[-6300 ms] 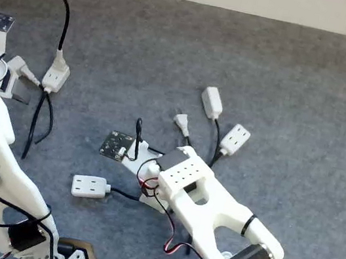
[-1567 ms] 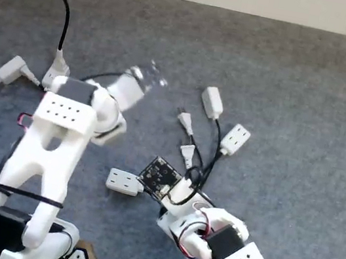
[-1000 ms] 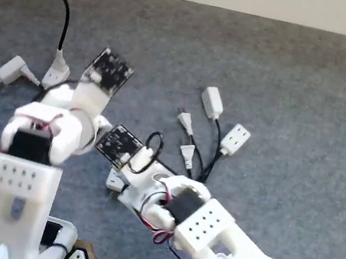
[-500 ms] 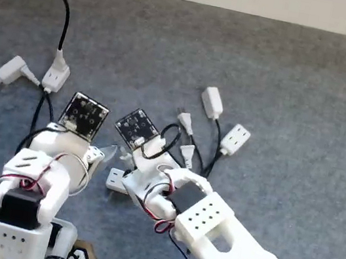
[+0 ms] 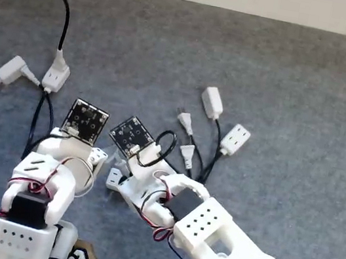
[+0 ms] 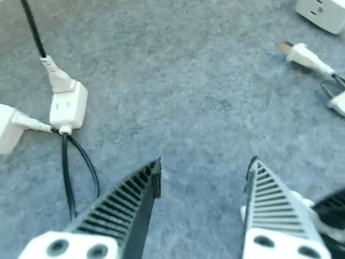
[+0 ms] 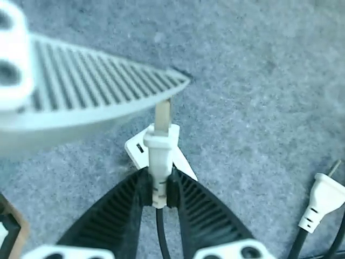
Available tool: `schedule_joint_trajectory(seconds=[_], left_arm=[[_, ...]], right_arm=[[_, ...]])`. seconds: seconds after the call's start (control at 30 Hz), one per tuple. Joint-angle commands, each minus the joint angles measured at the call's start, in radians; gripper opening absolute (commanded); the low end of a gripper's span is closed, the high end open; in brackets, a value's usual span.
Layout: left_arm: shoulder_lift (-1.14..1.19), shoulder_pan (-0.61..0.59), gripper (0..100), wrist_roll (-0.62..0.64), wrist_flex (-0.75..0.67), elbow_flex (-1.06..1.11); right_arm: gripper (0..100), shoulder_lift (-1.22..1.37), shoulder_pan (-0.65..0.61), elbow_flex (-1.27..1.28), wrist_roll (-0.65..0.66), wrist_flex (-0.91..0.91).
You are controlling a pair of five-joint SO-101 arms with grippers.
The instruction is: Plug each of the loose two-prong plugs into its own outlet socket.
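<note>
Held plug (image 7: 159,162): white, two prongs, black cord, clamped in right gripper (image 7: 159,181), prongs pointing away, just above near socket (image 5: 113,178). Upper plug (image 5: 183,121) and lower plug (image 5: 187,153) lie loose, near each other. Oblong socket (image 5: 211,101) and square socket (image 5: 235,140) lie unoccupied. Left socket (image 5: 55,76) carries a black-corded plug.

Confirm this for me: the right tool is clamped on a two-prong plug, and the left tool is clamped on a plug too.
Not quite. The right tool is indeed shut on a two-prong plug, but the left tool is open and holds nothing, as the left wrist view shows.
</note>
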Motion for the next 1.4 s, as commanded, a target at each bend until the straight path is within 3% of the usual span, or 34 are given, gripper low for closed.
schedule_joint_trajectory(seconds=[0.0, 0.17, 0.37, 0.47, 0.77, 1.03, 1.37], left_arm=[[-0.001, 0.027, 26, 0.005, -0.021, 0.033], [-0.001, 0.084, 26, 0.003, -0.015, 0.044], [-0.008, 0.022, 26, 0.049, -0.02, -0.05], [-0.001, 0.061, 26, 0.066, -0.017, -0.084], [-0.001, 0.114, 26, 0.021, -0.021, 0.047], [-0.001, 0.116, 26, 0.015, -0.025, 0.071], [0.001, 0.119, 26, 0.015, -0.034, 0.074]], right_arm=[[0.5, -0.039, -0.005, -0.039, -0.006, 0.033], [0.5, -0.038, -0.004, -0.09, 0.023, 0.09], [0.5, -0.027, -0.004, -0.085, 0.028, 0.064], [0.5, -0.027, -0.008, -0.085, 0.023, 0.064], [0.5, -0.038, -0.002, -0.097, 0.026, 0.096], [0.5, -0.039, 0.099, -0.309, 0.074, 0.262], [0.5, -0.028, 0.101, -0.447, 0.078, 0.335]])
